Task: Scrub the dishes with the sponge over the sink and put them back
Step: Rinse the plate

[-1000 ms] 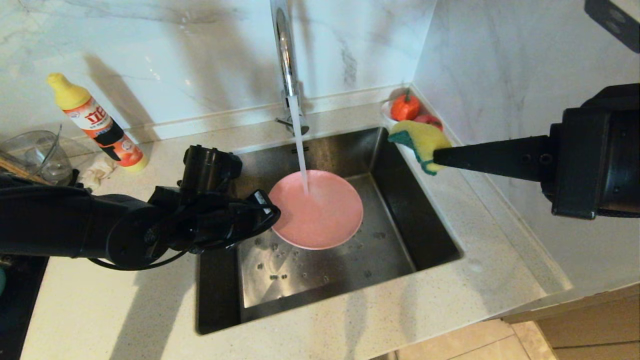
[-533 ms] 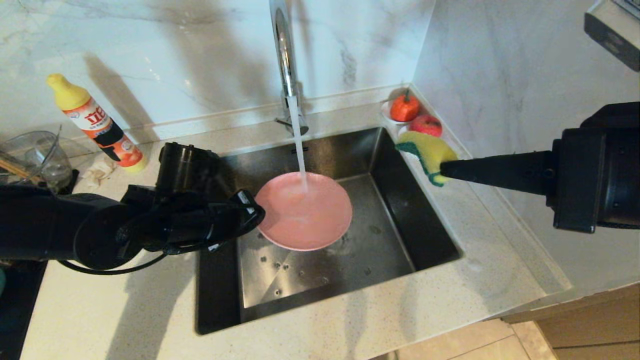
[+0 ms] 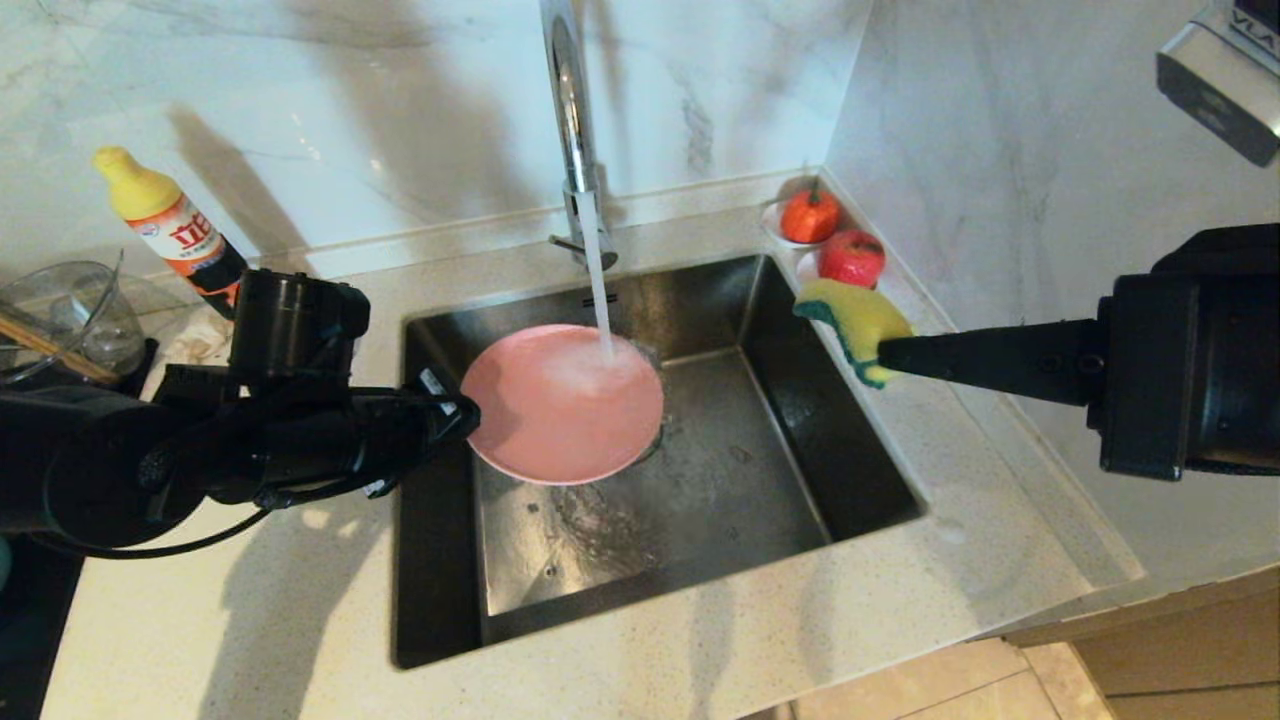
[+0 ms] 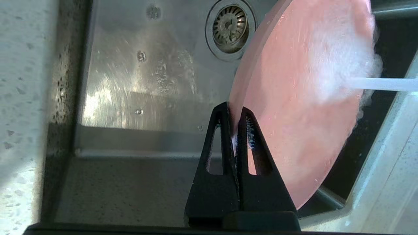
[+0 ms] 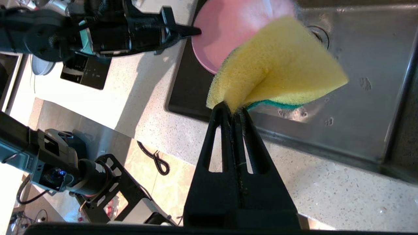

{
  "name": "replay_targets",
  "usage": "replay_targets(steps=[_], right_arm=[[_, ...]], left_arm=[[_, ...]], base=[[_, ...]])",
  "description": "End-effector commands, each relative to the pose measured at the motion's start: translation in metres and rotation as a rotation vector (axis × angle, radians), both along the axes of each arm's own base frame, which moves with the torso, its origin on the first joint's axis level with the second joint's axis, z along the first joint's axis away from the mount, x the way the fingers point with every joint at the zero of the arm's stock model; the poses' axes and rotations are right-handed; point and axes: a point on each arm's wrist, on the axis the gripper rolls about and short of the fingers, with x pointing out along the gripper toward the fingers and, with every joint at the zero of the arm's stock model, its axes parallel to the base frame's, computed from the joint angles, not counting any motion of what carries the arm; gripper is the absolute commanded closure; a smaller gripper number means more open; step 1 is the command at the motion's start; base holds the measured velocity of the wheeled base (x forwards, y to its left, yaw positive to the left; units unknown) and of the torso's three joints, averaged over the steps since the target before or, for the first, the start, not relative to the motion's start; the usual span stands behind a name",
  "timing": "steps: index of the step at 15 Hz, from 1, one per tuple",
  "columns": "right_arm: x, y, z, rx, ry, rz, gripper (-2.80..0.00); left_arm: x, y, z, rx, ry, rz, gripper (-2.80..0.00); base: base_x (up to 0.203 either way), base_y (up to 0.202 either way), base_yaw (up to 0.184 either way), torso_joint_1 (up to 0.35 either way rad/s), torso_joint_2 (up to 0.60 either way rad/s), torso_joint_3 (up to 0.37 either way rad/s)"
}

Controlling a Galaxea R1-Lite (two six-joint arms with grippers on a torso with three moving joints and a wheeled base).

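Head: left gripper [image 3: 468, 412] pinches the pink plate [image 3: 560, 405] by its rim over the sink [image 3: 850, 470], under the faucet [image 3: 570, 130] stream.

Left wrist: plate stiff, wet, likely slippery; edge grip shallow.

Right wrist: right gripper [image 5: 234, 112] clamps the sponge [image 5: 277, 71], soft, folded, beside the sink.

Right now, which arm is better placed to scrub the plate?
The right. Its tool already holds the sponge beside the sink, while the left tool is busy holding the plate under the water.

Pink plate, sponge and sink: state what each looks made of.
Pink plate: matte, opaque, thin-rimmed, probably plastic or melamine. Sponge: porous yellow foam, folding in the grip, on a green scouring layer. Sink: brushed stainless steel, streaky reflections.
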Motion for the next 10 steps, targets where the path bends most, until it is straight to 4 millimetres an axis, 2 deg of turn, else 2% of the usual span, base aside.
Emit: replay_targets(steps=[1, 5, 7, 10], right_arm=[[0.000, 0.000, -0.002, -0.007, 0.006, -0.002, 0.00], [0.002, 0.000, -0.003, -0.009, 0.008, -0.008, 0.00], [0.002, 0.000, -0.003, -0.009, 0.007, -0.009, 0.00], [0.005, -0.003, -0.003, -0.009, 0.007, -0.029, 0.00]], left_arm=[[0.003, -0.001, -0.002, -0.003, -0.001, -0.011, 0.00], [0.012, -0.005, -0.013, -0.003, 0.031, -0.045, 0.00], [0.015, -0.006, -0.011, -0.004, 0.016, -0.047, 0.00], [0.008, -0.001, -0.001, 0.049, -0.030, 0.004, 0.00]], base=[[0.000, 0.000, 0.000, 0.000, 0.00, 0.000], [0.000, 0.000, 0.000, 0.000, 0.00, 0.000], [0.000, 0.000, 0.000, 0.000, 0.00, 0.000], [0.000, 0.000, 0.000, 0.000, 0.00, 0.000]])
